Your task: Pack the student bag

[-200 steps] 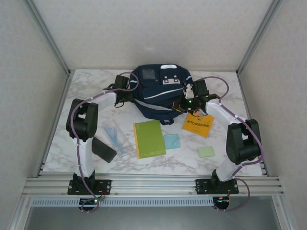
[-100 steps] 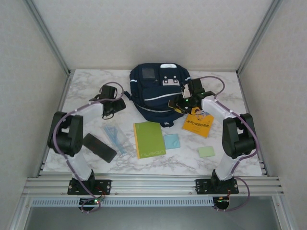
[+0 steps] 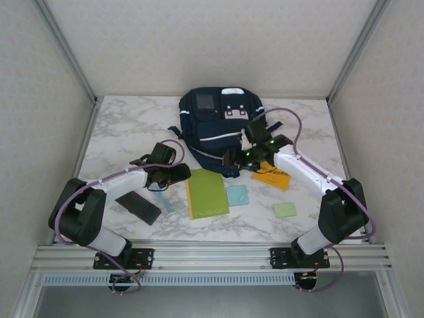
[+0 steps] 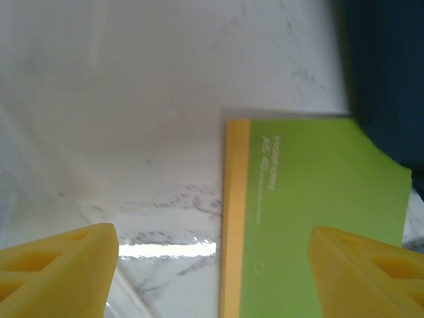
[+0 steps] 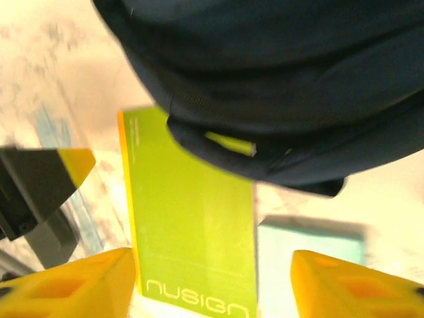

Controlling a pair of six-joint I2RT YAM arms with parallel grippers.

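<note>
Top external: student bag (image 3: 218, 126) lies beyond green notebook (image 3: 207, 192), overhanging its far edge. Left gripper (image 3: 180, 174) sits at the notebook's far-left corner, right gripper (image 3: 232, 159) above its far-right corner. Both have fingers apart and empty. Bare tabletop (image 3: 126, 132) lies far-left of the notebook.

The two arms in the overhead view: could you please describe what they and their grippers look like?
Both the left arm and the right arm have white links, bulky black joints and black bases, with purple cables looping alongside. Small green lights glow near the right arm's wrist. The left gripper and the right gripper carry blocky yellow fingers.
</note>
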